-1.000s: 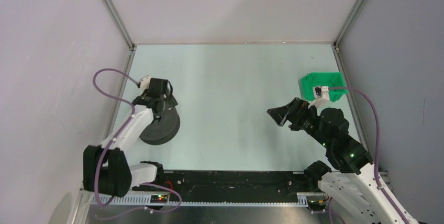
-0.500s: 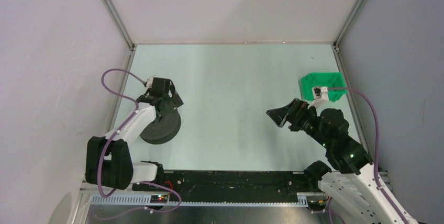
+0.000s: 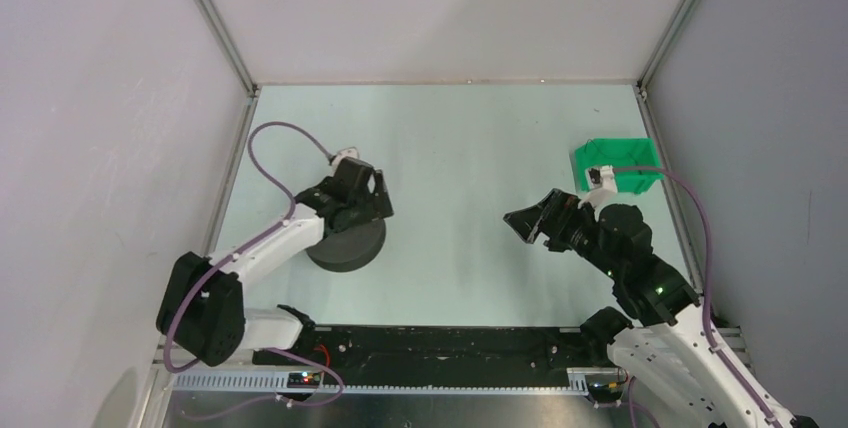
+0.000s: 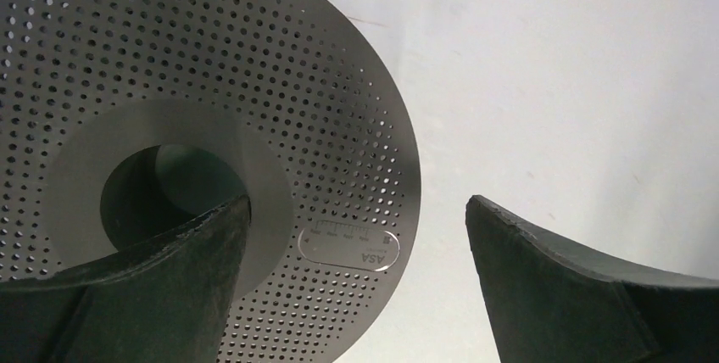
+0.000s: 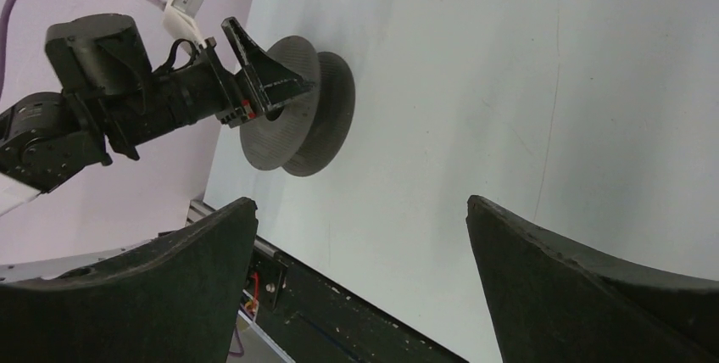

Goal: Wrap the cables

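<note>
Cable [image 5: 554, 108]: a hair-thin dark line, made out only from the right wrist view, lying on the pale table [image 5: 441, 58]. It runs away from the right pincer [image 5: 356, 210] in front of the finger on the right of that view. It touches neither finger. It is too fine to find in the top view, and whether this line is the whole cable cannot be told.

Right pincer: jaws spread wide, nothing between them, held above the table and facing across it toward the left arm. A green bin [image 3: 615, 163] stands just behind it, near the far right corner.

Left pincer [image 3: 360, 198]: jaws also spread wide, set down over a dark grey spool [image 3: 350, 253]. In the left wrist view one finger [image 4: 127, 295] overlaps the centre hole of the perforated upper flange [image 4: 254, 58], while the other finger [image 4: 585, 295] stands outside the flange rim over bare table. Whether the first finger touches the wall of the hole cannot be told.

The spool lies flat, well to the left of the right pincer and well apart from the cable. No turns of cable are visible on it.
</note>
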Motion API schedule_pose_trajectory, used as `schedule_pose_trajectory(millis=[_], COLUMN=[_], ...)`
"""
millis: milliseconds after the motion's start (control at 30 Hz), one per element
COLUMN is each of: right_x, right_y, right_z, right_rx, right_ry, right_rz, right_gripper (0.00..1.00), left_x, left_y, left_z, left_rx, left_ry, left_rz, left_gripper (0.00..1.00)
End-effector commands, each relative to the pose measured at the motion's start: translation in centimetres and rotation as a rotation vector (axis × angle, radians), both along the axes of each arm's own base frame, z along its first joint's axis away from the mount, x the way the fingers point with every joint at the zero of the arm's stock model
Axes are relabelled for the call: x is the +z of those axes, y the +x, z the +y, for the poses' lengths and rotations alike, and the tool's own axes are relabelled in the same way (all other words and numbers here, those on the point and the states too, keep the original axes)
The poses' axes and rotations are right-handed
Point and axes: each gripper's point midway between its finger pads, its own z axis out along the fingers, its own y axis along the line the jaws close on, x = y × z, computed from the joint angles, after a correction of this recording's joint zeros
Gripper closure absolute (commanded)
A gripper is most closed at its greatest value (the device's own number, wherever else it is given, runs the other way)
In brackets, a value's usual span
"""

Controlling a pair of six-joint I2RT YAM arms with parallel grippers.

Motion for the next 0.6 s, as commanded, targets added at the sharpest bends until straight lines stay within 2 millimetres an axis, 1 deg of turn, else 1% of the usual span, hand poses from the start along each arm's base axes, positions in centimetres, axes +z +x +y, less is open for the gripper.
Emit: schedule_pose_trajectory(millis=[0, 33, 67, 100, 133, 167, 200, 233, 267, 300, 333, 367, 400, 433, 467, 500, 533, 567], right_x=[0.8, 0.9, 0.6, 0.8, 0.4, 0.6, 0.1, 0.2, -0.2, 0.0, -0.7, -0.3, -1.1, -0.5, -1.3, -0.5, -1.1, -1.2], right_y=[0.0, 0.1, -0.1, 0.0, -0.1, -0.1, -0.1, 0.0, -0.1, -0.1, 0.0, 0.0, 0.1, 0.1, 0.2, 0.4, 0.5, 1.0], right_z=[0.9, 1.1, 1.3, 1.5, 1.6, 1.8, 1.9, 2.1, 2.2, 2.5, 2.7, 3.1, 3.4, 3.9, 4.3, 4.8, 5.4, 6.0], right_rx=[0.044, 0.053, 0.069, 0.074, 0.084, 0.088, 0.094, 0.098, 0.107, 0.120, 0.126, 0.142, 0.152, 0.169, 0.179, 0.194, 0.208, 0.213], right_ry=[0.038, 0.045, 0.048, 0.056, 0.057, 0.063, 0.063, 0.072, 0.075, 0.089, 0.090, 0.109, 0.110, 0.133, 0.136, 0.161, 0.163, 0.169], right_rz=[-0.049, -0.057, -0.056, -0.066, -0.063, -0.072, -0.064, -0.075, -0.068, -0.084, -0.073, -0.094, -0.079, -0.105, -0.087, -0.121, -0.105, -0.110], right_gripper=[0.03, 0.03, 0.05, 0.05, 0.06, 0.07, 0.08, 0.09, 0.10, 0.11, 0.14, 0.15, 0.18, 0.21, 0.25, 0.28, 0.33, 0.37], left_x=[3.7, 4.4, 4.9, 5.9, 6.4, 7.5, 8.0, 9.3, 10.0, 11.1, 12.5, 13.2, 14.5, 14.7, 16.0, 15.9, 16.6, 16.7], left_y=[0.6, 0.7, 0.2, 0.3, -0.3, -0.2, -0.5, -0.5, -0.5, -0.6, -0.7, -0.7, -0.8, -0.7, -1.0, -0.8, -1.2, -1.0], left_z=[-6.8, -7.8, -9.2, -10.0, -11.0, -11.5, -11.9, -12.1, -12.0, -11.7, -11.2, -10.8, -9.9, -9.0, -8.0, -6.6, -5.5, -4.0], left_rx=[-0.144, -0.166, -0.208, -0.233, -0.267, -0.285, -0.303, -0.311, -0.314, -0.323, -0.329, -0.328, -0.324, -0.309, -0.293, -0.262, -0.245, -0.208], left_ry=[-0.125, -0.135, -0.146, -0.157, -0.167, -0.181, -0.193, -0.211, -0.217, -0.221, -0.217, -0.210, -0.199, -0.187, -0.188, -0.177, -0.185, -0.175], left_rz=[-0.101, -0.113, -0.121, -0.141, -0.148, -0.172, -0.179, -0.207, -0.225, -0.257, -0.302, -0.326, -0.372, -0.385, -0.424, -0.424, -0.451, -0.455], left_gripper=[0.00, 0.00, 0.00, 0.00, 0.01, 0.01, 0.01, 0.01, 0.01, 0.01, 0.01, 0.01, 0.01, 0.01, 0.01, 0.00, 0.00, 0.00])
